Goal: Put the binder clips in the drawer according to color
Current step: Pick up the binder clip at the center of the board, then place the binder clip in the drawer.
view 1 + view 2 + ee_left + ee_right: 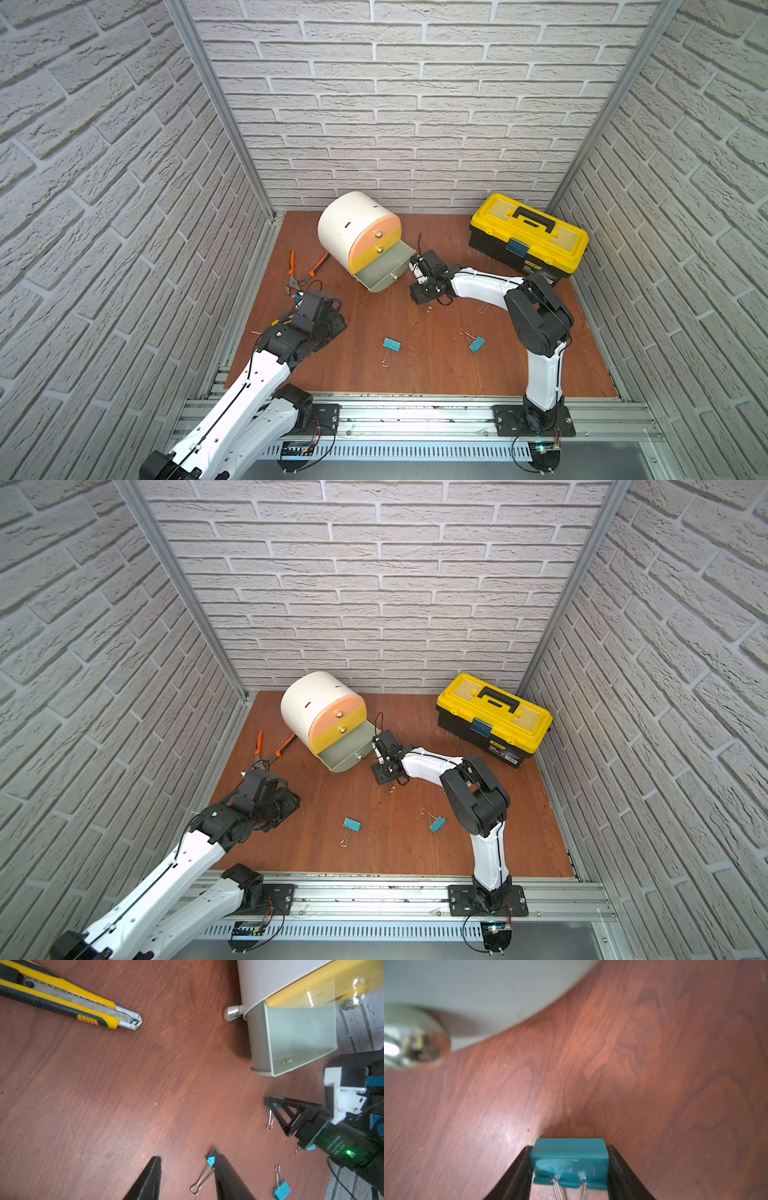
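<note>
One teal clip (569, 1160) sits between the fingers of the right tool (569, 1147), which pinches it by its two ends. It is low over the tabletop (654, 1064), just beside the pulled-out grey-green drawer (384, 272); whether it is lifted I cannot tell. The left tool (187, 1155) hangs spread and empty near another clip (210, 1160). I judge the teal clip light and stiff, with slick painted metal and floppy wire loops (556, 1188). The body is therefore the place to hold, and squarely, since a skewed pinch could squirt it out.
</note>
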